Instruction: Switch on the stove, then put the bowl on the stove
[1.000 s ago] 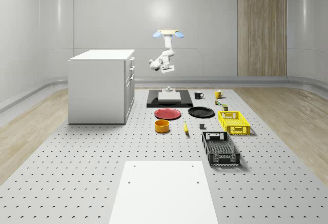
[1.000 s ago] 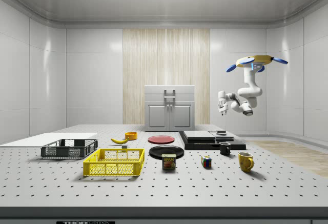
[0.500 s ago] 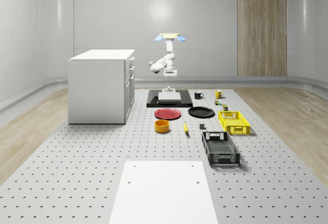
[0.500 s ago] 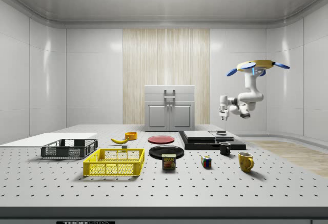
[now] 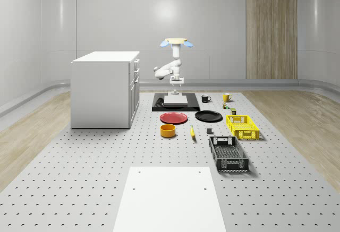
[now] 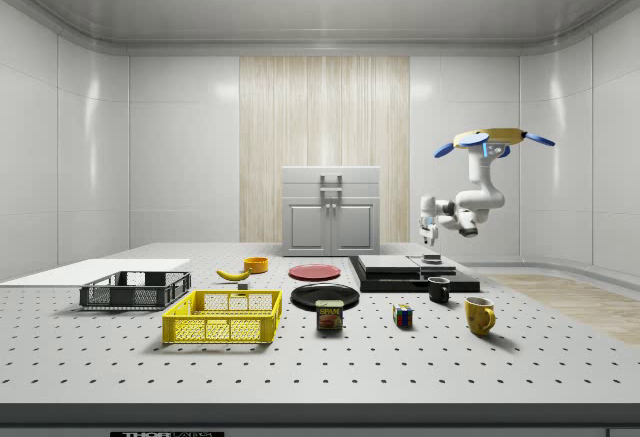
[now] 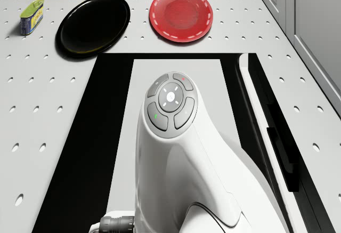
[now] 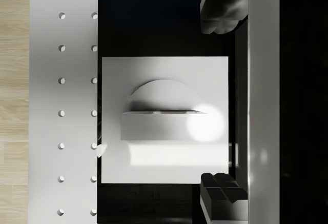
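Item: my gripper [image 8: 220,103], fingers [image 8: 221,8] spread, hangs over the stove's [image 5: 158,104] switch [image 8: 164,119] to press it; I hover behind. Bowl [image 5: 168,130] waits in front of red plate [image 5: 174,118].

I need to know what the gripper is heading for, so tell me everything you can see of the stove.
The stove is a flat black slab lying on the perforated table, beyond the red plate. A pale grey rectangular plate covers its middle, and a small white switch block with a raised tab sits at its far edge. The gripper hangs just above that switch, fingers open, not touching.
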Available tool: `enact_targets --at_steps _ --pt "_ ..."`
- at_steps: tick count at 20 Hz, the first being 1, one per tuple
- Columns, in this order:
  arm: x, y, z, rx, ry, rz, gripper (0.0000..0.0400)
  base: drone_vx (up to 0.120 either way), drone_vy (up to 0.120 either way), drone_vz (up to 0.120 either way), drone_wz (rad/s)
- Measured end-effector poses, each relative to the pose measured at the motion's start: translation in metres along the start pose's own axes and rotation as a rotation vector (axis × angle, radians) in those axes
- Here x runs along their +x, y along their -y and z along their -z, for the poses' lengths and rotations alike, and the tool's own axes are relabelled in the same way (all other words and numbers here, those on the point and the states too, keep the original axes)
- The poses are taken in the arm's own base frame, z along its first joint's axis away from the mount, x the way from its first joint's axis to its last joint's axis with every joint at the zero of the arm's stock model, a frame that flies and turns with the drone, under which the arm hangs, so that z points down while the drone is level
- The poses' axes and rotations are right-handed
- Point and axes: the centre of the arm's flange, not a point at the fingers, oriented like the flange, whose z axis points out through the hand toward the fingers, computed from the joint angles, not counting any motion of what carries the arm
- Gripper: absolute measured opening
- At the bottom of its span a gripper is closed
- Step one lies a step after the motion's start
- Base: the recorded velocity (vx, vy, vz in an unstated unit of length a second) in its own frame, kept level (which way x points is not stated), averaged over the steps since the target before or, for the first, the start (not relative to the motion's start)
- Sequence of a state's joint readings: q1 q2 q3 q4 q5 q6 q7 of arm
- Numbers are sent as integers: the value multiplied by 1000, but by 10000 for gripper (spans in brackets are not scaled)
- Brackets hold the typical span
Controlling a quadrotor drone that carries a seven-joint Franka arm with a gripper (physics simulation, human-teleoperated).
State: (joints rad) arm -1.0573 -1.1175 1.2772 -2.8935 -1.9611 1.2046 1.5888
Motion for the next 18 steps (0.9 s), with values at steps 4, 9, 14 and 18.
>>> enact_targets --at_steps 4,9,14,18 --pt "0 0 0 -1 -2 0 400 0 -30 -120 0" --pt "0 0 -7 -2 -3 0 400 0 0 -16 0" --pt "0 0 -23 -3 -3 0 400 0 0 0 0" --pt "1 -1 -29 -3 -3 0 400 0 0 0 0"
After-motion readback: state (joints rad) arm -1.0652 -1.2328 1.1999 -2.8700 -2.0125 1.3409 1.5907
